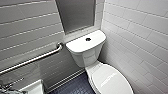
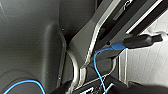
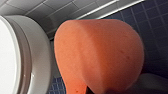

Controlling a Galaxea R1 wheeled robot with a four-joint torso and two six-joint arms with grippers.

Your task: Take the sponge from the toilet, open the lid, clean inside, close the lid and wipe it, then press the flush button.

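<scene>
Sponge (image 3: 100, 55) looks clamped in the right gripper, hanging over the floor (image 3: 155, 30) just beside the toilet (image 1: 86, 53); its closed lid (image 1: 112, 80) lies alongside, long axis running out from the tank (image 1: 85, 42).

1. Bathroom: small, tiled toilet room.
2. White two-piece toilet (image 1: 86, 53) in the corner, lid (image 1: 111, 80) down, round flush button (image 1: 88, 39) on the tank top.
3. White brick-laid wall tiles (image 1: 140, 32) on both walls, small dark blue floor tiles (image 1: 75, 87).
4. Metal grab bar (image 1: 32, 60) fixed to the wall beside the tank.
5. Corner of a white sink (image 1: 33, 88) near the bar.
6. Grey panel (image 1: 75, 13) set in the wall above the tank; mirror or window, can't tell.
</scene>
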